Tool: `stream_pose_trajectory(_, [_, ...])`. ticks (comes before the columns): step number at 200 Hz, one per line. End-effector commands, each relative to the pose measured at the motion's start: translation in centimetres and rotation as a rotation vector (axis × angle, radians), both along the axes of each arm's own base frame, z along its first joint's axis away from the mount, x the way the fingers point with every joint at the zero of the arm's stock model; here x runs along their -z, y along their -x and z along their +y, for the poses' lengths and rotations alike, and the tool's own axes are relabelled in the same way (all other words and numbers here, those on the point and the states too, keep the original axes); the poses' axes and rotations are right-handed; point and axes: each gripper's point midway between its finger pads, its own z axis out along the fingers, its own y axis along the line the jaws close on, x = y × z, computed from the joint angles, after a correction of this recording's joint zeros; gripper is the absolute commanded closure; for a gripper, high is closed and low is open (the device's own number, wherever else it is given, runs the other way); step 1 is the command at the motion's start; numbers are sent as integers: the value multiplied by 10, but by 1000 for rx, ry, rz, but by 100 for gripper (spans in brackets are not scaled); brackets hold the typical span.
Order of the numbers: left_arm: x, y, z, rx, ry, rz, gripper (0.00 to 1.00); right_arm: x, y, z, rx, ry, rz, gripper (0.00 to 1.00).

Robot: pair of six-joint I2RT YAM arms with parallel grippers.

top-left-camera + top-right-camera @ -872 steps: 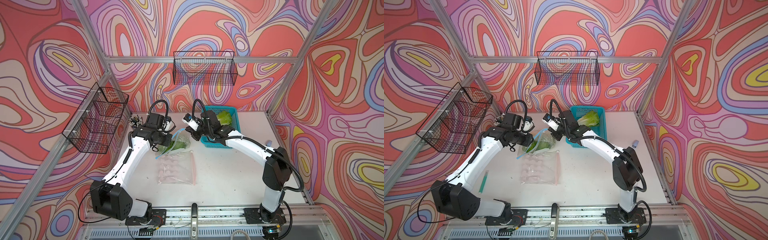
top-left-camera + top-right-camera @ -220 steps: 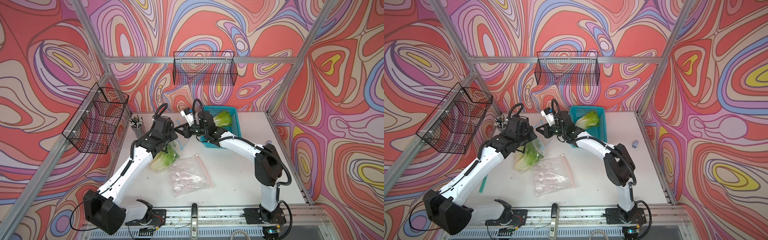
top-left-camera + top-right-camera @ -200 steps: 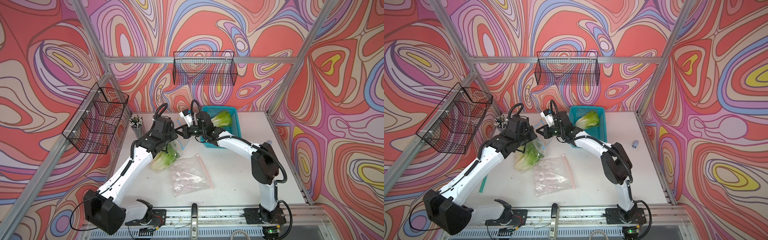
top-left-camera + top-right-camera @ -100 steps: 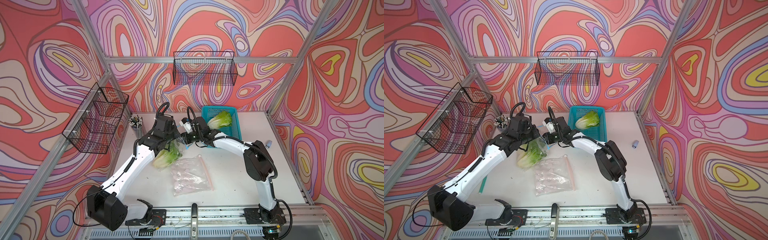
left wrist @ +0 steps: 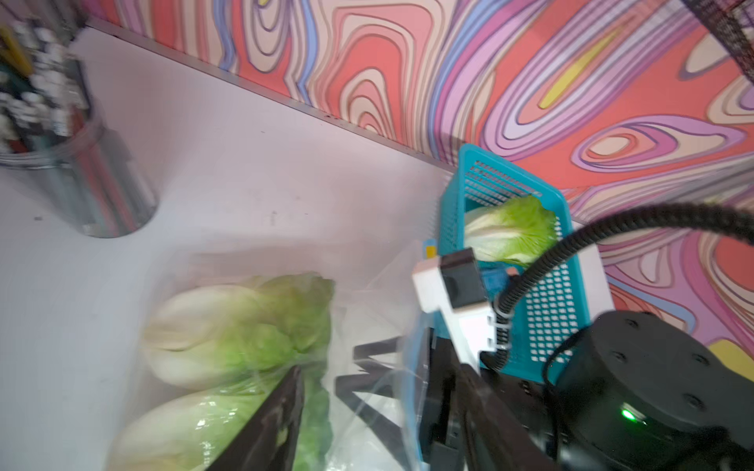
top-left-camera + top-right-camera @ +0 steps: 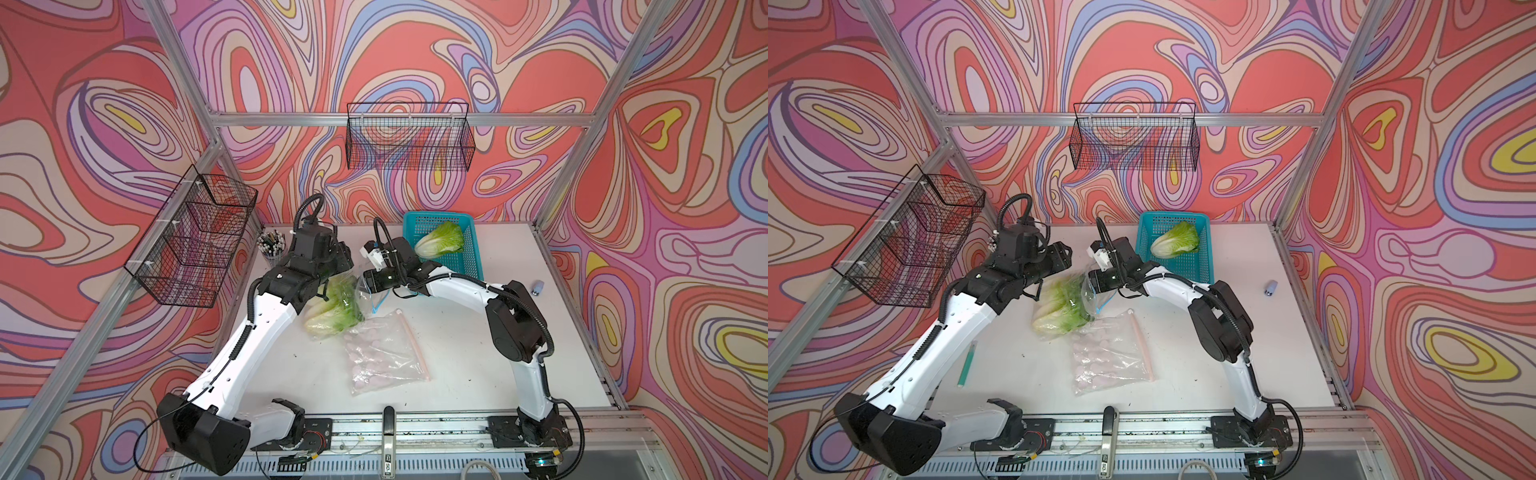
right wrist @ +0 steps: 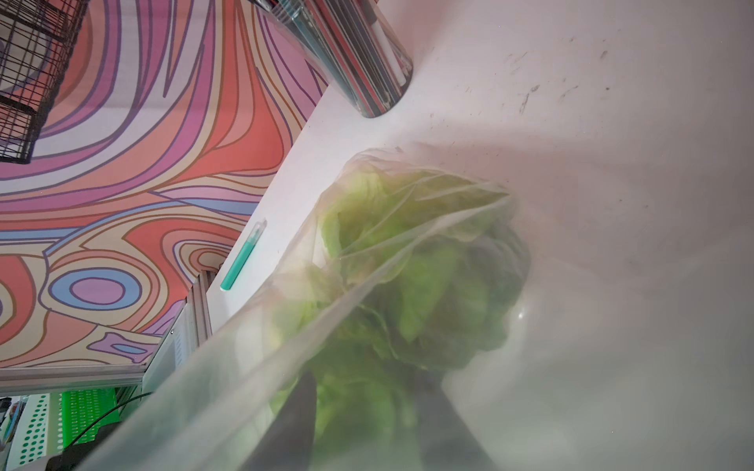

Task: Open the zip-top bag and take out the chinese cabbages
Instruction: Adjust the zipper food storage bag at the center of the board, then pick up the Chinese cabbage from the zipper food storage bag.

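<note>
The clear zip-top bag (image 6: 365, 296) lies on the white table with its blue-zipped mouth toward my right arm. Two chinese cabbages (image 6: 332, 309) lie inside it, white bases and green leaves (image 5: 228, 326). A third cabbage (image 6: 440, 242) rests in the teal basket (image 6: 471, 253). My left gripper (image 5: 383, 424) is over the bag's mouth, open, with nothing between its fingers. My right gripper (image 6: 362, 279) faces it at the mouth, also open. In the right wrist view bag film veils the lens, and leaves (image 7: 412, 285) show beyond the right gripper (image 7: 369, 424).
A second clear bag (image 6: 384, 357) with pink pieces and a pink zip lies just in front of the cabbages. A pen cup (image 6: 272, 247) stands at the back left. A green pen (image 6: 966, 365) lies by the left arm, and a small grey object (image 6: 539, 286) at the right edge.
Both grippers were shut on the bag's mouth a second ago and their jaws have now parted. The right arm has pushed left toward the bag, which has settled lower on the table.
</note>
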Motion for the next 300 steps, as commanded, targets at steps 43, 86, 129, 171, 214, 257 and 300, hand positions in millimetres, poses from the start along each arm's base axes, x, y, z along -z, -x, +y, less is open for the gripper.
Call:
stream_pose_trajectory(43, [99,34,85,-124,149,322,28,15,10,-3,-19,23,35,56])
stream_pose_trajectory(86, [150,31,107,-206,340,349,26,14,11,-4,-20,24,34,56])
stream_pose_trajectory(129, [192,32,119,-260,320,406,22,12,11,-7,-21,39,19,55])
stream_pose_trajectory(171, [218,34,129,-307,338,390,22,11,11,-7,-17,39,22,55])
stream_pose_trajectory(214, [229,21,117,-267,441,318,27,14,11,-7,-14,43,29,55])
stream_pose_trajectory(257, [244,15,108,-243,527,303,40,15,10,-6,-12,42,37,55])
stream_pose_trajectory(300, [244,8,106,-248,572,276,92,16,11,-6,-13,44,41,55])
